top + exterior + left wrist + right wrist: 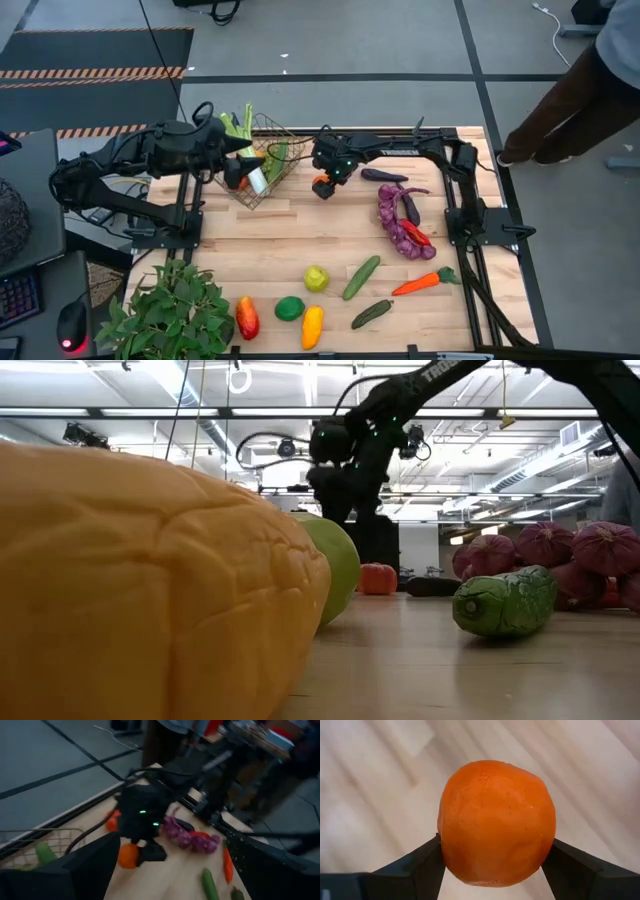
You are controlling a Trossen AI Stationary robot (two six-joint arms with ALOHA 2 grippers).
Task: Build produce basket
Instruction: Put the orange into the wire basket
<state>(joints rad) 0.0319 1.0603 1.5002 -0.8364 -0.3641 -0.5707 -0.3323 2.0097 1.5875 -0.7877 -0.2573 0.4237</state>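
The wire-mesh basket [268,165] stands at the table's far left with celery [240,130] and a green piece [277,158] in it. My left gripper [238,165] hovers open by the basket's left side, touching nothing that I can see. My right gripper [322,184] is just right of the basket, shut on an orange [497,822]. More produce lies on the table: a string of red onions [400,232], two eggplants [383,176], a carrot [425,283] and two cucumbers [361,277]. My right gripper pinches the orange between its two fingers [417,865], one on each of two opposite sides [445,855]. The fingers come from above, slanting down. The orange sits low over the wood [378,578]; it is clear of the table.
Green, yellow and red pieces [289,308] lie along the near edge. A leafy plant [170,315] fills the near left corner. A person [580,90] stands beyond the far right corner. Bare wood [300,235] lies between the basket and the near row.
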